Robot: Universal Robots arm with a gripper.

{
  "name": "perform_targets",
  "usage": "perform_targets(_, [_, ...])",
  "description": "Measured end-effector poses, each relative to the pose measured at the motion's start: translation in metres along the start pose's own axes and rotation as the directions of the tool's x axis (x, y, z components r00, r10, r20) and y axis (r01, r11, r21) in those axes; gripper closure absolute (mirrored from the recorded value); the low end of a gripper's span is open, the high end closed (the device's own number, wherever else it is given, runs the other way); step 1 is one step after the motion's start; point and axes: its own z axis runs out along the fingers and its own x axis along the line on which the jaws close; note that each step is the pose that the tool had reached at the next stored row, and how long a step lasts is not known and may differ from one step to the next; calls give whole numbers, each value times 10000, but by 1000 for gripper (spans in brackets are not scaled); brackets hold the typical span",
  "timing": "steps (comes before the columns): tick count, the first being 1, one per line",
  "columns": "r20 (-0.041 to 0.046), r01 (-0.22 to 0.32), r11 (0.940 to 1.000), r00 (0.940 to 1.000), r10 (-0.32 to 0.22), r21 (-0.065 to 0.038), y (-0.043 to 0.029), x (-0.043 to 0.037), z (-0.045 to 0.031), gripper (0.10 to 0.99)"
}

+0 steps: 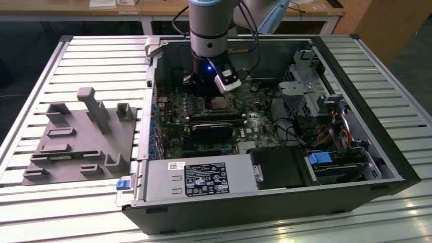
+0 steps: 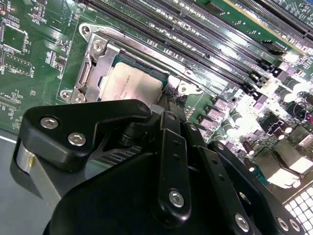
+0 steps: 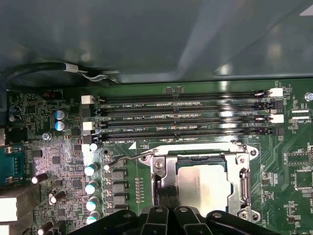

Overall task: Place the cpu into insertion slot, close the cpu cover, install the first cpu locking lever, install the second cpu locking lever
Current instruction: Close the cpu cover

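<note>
The tool (image 3: pixel 165 193) is nearest the lens in both wrist views. Its fingertips are drawn together with nothing seen between them, and it is poised at the edge of the insertion slot (image 3: pixel 195 160). The cpu (image 3: pixel 203 188) lies flat in that slot, framed by the cpu cover (image 3: pixel 244 181). Treat the cpu as light, rigid and fragile; grip it by the edges only. In the exterior view, the open case (image 1: pixel 385 147) holds the board (image 1: pixel 263 126), with the power supply (image 1: pixel 202 177) at 6 o'clock.
</note>
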Motion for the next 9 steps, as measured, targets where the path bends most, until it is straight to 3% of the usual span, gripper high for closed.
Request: perform_targets(9, [3,-1,10000,10000,1,-6,1,1,-6,984])
